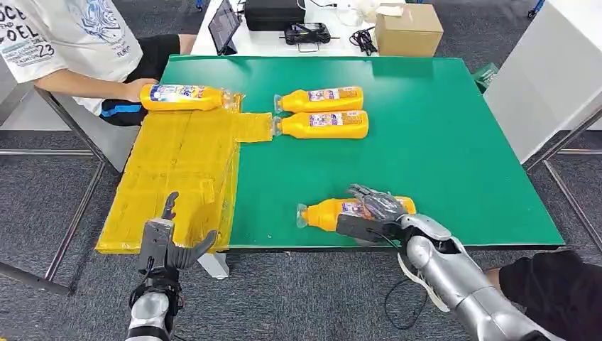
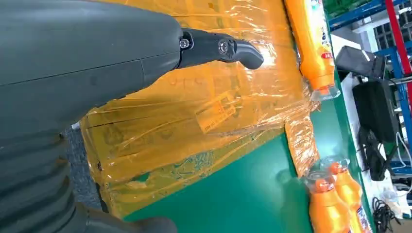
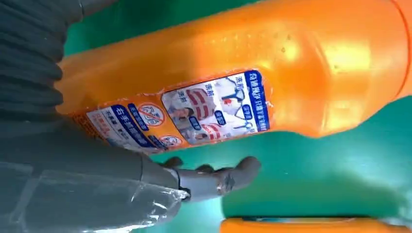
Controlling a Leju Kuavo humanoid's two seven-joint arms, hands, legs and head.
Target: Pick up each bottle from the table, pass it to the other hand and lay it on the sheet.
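Observation:
An orange bottle (image 1: 330, 212) (image 3: 233, 73) lies on its side near the green table's front edge, cap to the left. My right hand (image 1: 376, 209) is cupped over its body, fingers (image 1: 373, 199) draped across the top; the thumb (image 3: 218, 178) stretches along the near side with a gap of green showing between it and the bottle. My left hand (image 1: 167, 241) hovers open over the front edge of the yellow sheet (image 1: 177, 170) (image 2: 194, 111), holding nothing, one dark finger (image 2: 233, 48) extended. Another bottle (image 1: 181, 97) (image 2: 313, 43) lies at the sheet's far end.
Two more orange bottles (image 1: 321, 99) (image 1: 323, 124) (image 2: 330, 204) lie side by side mid-table, caps toward the sheet. A person's hand (image 1: 133, 91) touches the bottle on the sheet. A cardboard box (image 1: 408, 30) and electronics (image 1: 305, 32) sit on the white table behind.

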